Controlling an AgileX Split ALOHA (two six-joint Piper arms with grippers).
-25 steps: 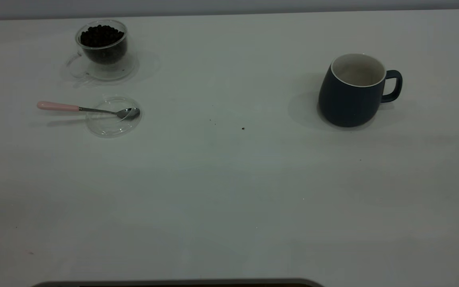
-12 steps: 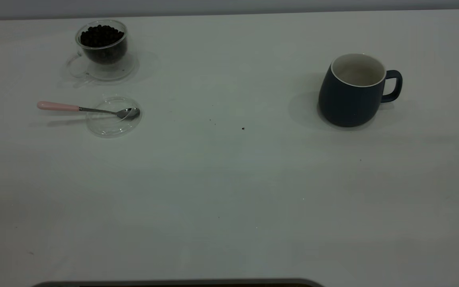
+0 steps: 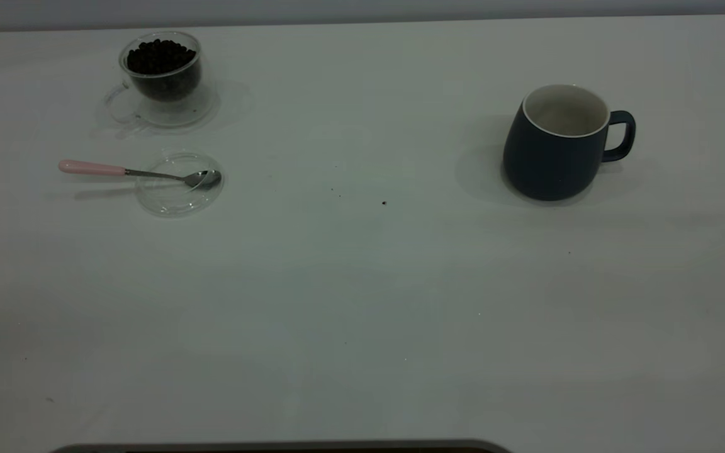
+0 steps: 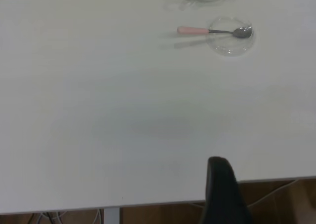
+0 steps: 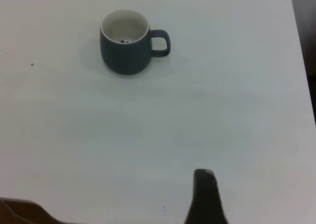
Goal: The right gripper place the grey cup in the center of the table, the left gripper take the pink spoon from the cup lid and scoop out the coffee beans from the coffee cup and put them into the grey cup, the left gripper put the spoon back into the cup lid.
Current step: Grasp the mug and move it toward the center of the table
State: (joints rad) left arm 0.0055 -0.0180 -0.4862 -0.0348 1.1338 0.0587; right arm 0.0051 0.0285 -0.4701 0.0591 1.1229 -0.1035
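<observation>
Right gripper (image 5: 206, 197) high above table (image 3: 362, 283) — well off grey cup (image 5: 125, 41)

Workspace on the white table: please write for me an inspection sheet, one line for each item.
Surface: the table is white with a few small dark specks.
Job's things: the grey cup stands upright at the right side, not at the center; the coffee cup holds the coffee beans; the pink spoon lies with its bowl in the cup lid.
Clutter: nothing seen.
Pincers: only a dark tip of the left pincer and of the right pincer shows near the table edge, far from the things.
Cables: pale cables below the table edge.
Surroundings: grey wall behind.
</observation>
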